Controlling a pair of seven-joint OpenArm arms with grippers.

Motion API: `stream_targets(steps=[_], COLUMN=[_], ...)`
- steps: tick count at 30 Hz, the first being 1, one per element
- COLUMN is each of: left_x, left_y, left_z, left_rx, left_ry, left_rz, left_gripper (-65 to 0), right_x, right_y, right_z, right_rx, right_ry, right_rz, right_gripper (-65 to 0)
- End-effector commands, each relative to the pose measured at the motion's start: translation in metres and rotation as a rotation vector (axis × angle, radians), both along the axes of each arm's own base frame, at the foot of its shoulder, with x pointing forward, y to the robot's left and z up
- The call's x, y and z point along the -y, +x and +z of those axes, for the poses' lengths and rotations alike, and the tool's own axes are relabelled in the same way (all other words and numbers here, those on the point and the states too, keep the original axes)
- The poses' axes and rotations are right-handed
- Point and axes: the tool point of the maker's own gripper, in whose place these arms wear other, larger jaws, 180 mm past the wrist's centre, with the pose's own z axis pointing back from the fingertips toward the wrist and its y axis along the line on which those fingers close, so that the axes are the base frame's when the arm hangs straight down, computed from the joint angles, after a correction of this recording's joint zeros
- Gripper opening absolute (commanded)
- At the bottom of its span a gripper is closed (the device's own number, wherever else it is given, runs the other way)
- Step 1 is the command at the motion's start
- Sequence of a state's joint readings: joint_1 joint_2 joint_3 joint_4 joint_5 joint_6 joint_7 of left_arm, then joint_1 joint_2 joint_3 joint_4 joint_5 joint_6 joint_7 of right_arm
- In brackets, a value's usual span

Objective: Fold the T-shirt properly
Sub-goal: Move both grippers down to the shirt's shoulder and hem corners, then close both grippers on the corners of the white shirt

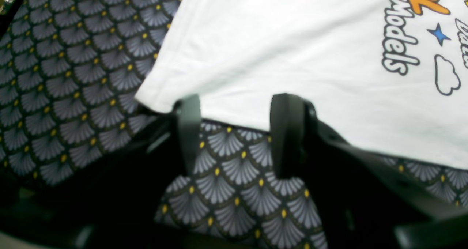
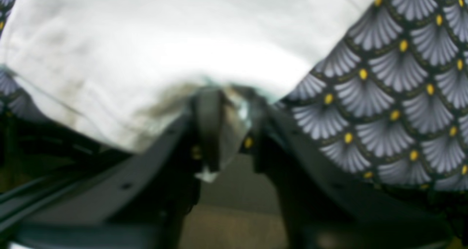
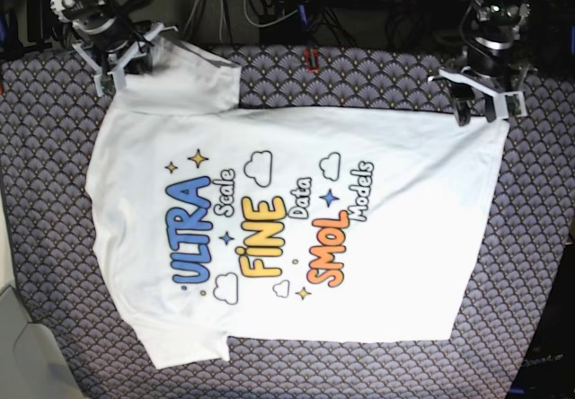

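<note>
The T-shirt (image 3: 296, 228) lies flat on the table, print side up, with blue "ULTRA", yellow "FINE" and orange "SMOL" showing. My left gripper (image 3: 481, 107) is at the far corner of its hem. In the left wrist view the gripper (image 1: 237, 106) is open, both fingertips above the hem edge of the white cloth (image 1: 292, 59). My right gripper (image 3: 121, 65) is at the far sleeve. In the blurred right wrist view the gripper (image 2: 232, 110) is closing on a pinch of the white cloth (image 2: 146, 51), which bunches up around the fingers.
A dark tablecloth with a grey fan pattern and yellow dots (image 3: 377, 80) covers the table. Cables and dark gear (image 3: 269, 4) run along the far edge. The table's edge and a pale surface (image 3: 22, 345) lie at the base view's lower left.
</note>
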State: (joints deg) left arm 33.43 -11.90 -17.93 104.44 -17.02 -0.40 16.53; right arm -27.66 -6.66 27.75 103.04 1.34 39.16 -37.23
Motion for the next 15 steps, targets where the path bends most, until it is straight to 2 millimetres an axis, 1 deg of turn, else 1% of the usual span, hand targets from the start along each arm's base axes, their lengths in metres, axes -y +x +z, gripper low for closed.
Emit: stream_targets(steps=[1, 2, 4, 9, 11, 15], left_x=[-0.003, -0.003, -0.004, -0.013, -0.02, -0.03], left_y=[0.004, 0.004, 0.01, 0.018, 0.02, 0.024], left_z=[0.01, 0.01, 0.012, -0.008, -0.016, -0.025], left_rx=[0.035, 0.035, 0.05, 0.018, 0.003, -0.014], left_ry=[0.017, 0.017, 0.016, 0.005, 0.01, 0.018], left_rz=[-0.003, -0.003, 0.0, 0.027, 0.037, 0.052], left_gripper=[-34.9, -34.9, -34.8, -34.7, -34.7, -34.8], right_x=[-0.002, -0.001, -0.001, -0.001, -0.001, -0.001], right_y=[-0.016, -0.016, -0.014, -0.013, -0.013, -0.013], right_z=[-0.009, -0.009, -0.008, -0.008, -0.008, -0.008], right_rx=[-0.078, -0.078, -0.072, -0.069, -0.069, -0.069], right_ry=[-0.01, -0.011, -0.012, -0.014, -0.014, -0.014], right_rz=[0.021, 0.019, 0.019, 0.02, 0.02, 0.02], right_gripper=[-63.0, -65.0, -65.0, -65.0, -65.0, -65.0])
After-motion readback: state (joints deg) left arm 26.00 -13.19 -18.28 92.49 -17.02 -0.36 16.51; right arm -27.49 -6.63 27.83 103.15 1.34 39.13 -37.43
